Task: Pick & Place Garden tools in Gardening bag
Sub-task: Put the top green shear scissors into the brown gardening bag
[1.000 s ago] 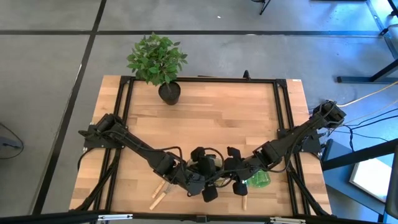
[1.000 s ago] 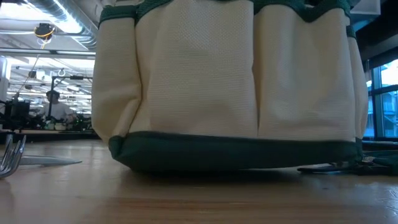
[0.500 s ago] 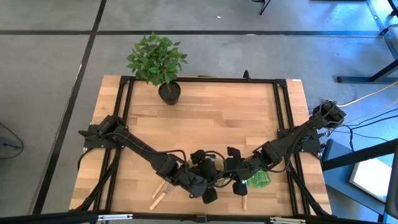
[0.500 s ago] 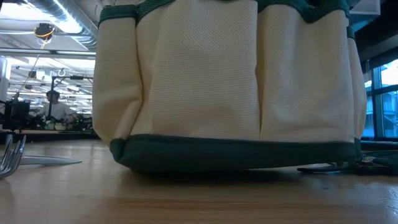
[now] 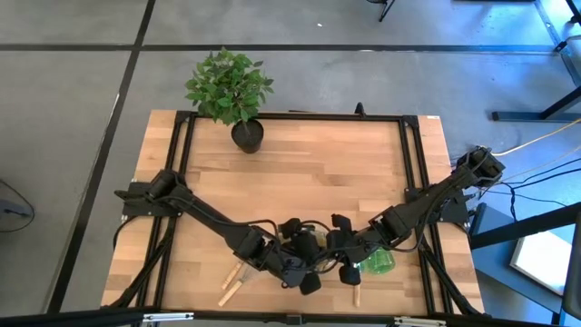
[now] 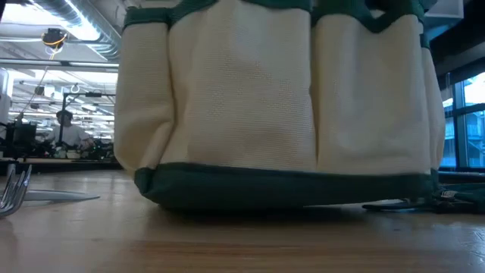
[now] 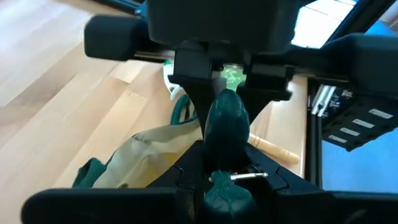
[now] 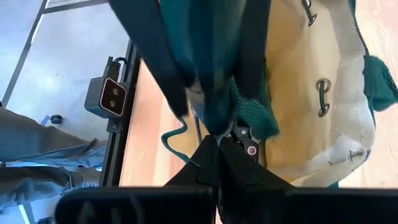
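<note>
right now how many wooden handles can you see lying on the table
3: two wooden handles lie side by side below the left arm, and one below the right gripper. The arms and bag may hide more.

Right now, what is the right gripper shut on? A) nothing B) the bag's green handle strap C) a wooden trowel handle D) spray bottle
B: in the right wrist view the right gripper pinches the dark green handle strap of the gardening bag, fingertips closed around it.
</note>
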Available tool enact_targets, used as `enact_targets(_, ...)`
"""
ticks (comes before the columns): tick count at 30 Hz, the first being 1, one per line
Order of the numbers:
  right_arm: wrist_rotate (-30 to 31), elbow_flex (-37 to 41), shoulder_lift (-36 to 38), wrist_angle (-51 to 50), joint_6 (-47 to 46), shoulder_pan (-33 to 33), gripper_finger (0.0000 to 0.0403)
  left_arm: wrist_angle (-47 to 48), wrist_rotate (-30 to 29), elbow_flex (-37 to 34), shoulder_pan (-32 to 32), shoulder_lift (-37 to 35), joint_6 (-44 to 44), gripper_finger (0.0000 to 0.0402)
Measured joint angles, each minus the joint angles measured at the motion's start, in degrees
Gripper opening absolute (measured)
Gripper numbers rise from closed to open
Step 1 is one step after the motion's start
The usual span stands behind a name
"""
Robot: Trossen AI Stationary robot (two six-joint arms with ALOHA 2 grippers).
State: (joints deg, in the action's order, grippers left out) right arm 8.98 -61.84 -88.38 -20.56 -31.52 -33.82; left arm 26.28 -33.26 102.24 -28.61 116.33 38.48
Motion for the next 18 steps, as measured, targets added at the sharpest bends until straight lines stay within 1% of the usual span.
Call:
enact_targets(5,-0.2,0.0,-0.1,-0.3,0.0,0.0,0.0,-1.8,-0.2,0.0,0.1,1.2,0.3,0.0062)
enact_targets(10,0.1,0.0,0.0,-0.3,0.3,-0.1,0.0,-2.4,-3.8,-0.1,0.1,1.0,0.3,0.0062)
enact_targets(18,-0.4,0.0,0.0,-0.7,0.5,-0.1,0.0,-5.0,-7.5,0.0,0.5,1.1,1.6,0.0062)
